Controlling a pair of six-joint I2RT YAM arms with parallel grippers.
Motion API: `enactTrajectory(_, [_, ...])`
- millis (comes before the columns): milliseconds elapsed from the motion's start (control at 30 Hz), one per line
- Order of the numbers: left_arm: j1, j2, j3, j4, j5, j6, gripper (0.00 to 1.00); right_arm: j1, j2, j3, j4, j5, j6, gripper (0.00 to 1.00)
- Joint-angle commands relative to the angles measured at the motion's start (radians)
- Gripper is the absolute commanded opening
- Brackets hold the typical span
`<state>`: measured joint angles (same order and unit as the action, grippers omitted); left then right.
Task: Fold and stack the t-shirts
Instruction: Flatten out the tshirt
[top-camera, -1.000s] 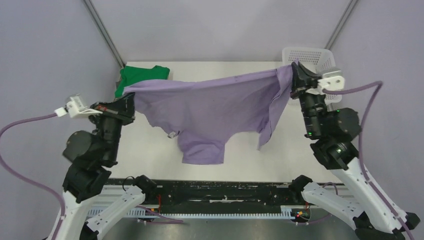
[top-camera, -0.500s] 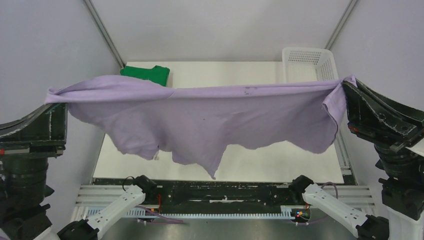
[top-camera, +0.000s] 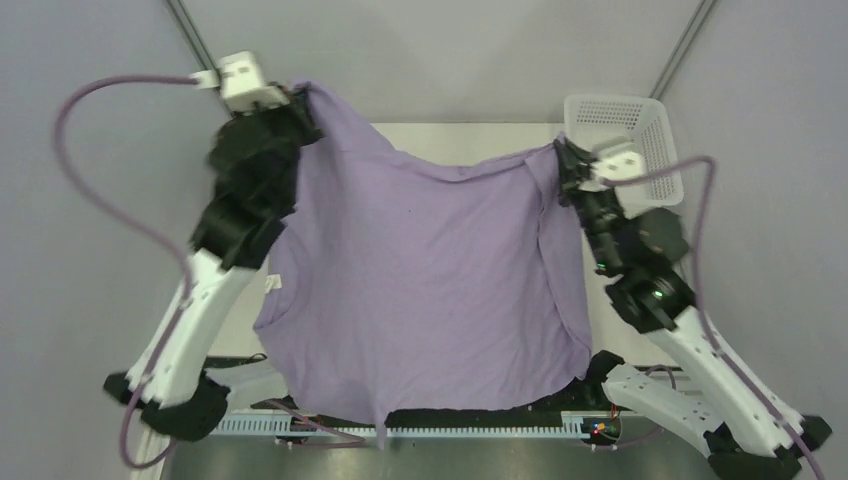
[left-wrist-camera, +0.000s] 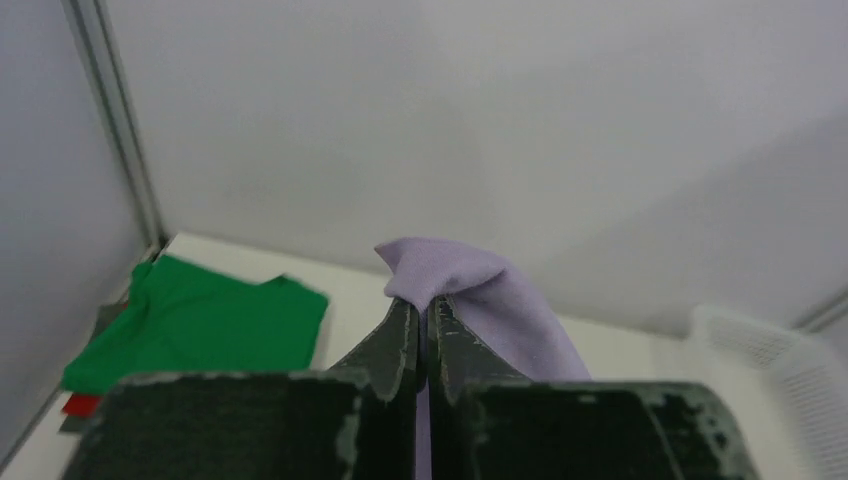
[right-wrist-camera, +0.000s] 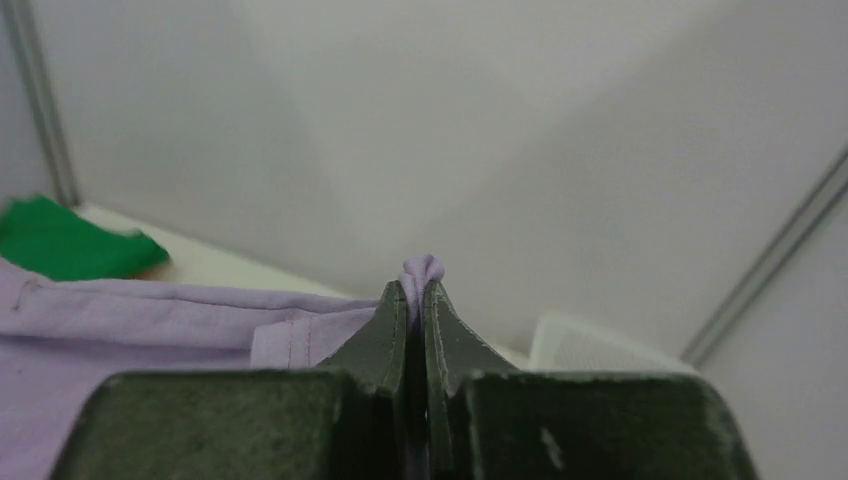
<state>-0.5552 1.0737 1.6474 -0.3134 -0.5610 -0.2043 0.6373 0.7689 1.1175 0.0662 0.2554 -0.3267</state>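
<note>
The lilac t-shirt (top-camera: 430, 280) hangs spread wide between both grippers, draped over the table down to the near edge. My left gripper (top-camera: 300, 92) is shut on one top corner, held high at the far left; the pinched cloth (left-wrist-camera: 450, 275) shows above its tips (left-wrist-camera: 423, 305). My right gripper (top-camera: 562, 150) is shut on the other corner, lower, beside the basket; a small fold (right-wrist-camera: 421, 270) pokes out of its tips (right-wrist-camera: 416, 290). A folded green t-shirt (left-wrist-camera: 200, 325) lies at the far left on a red one (left-wrist-camera: 82, 404), and shows in the right wrist view (right-wrist-camera: 60, 245). The dark greyish t-shirt is barely visible beneath them.
A white mesh basket (top-camera: 640, 125) stands at the far right corner, also seen in the left wrist view (left-wrist-camera: 790, 370) and right wrist view (right-wrist-camera: 590, 345). Grey walls enclose the white table (top-camera: 480, 135). The black rail (top-camera: 480, 415) runs along the near edge.
Both arms swung from near the camera out toward the far side, carrying the stretched lilac t-shirt. The shirt now hangs down over the table and hides the green shirt from above.
</note>
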Motion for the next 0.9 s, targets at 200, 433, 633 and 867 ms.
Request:
enactTrajectory(200, [0.270,0.693,-0.126,0.027,0.013,-0.122,0.83,-0.206,0.532,-0.380,0.444,0.005,0.063,0.26])
enactTrajectory(433, [0.268,0.740,-0.051,-0.042,0.116,-0.132,1.00,-0.225,0.853,-0.029,0.088,0.124,0.094,0.98])
enactTrajectory(633, [0.257,0.627,-0.206,-0.056,0.303,-0.226,1.00,-0.224,0.766,-0.129,0.040,0.003,0.231,0.98])
enactTrajectory(867, [0.217,0.483,-0.602,0.082,0.375,-0.355,1.00,-0.223,0.729,-0.317,0.116,-0.480,0.451,0.98])
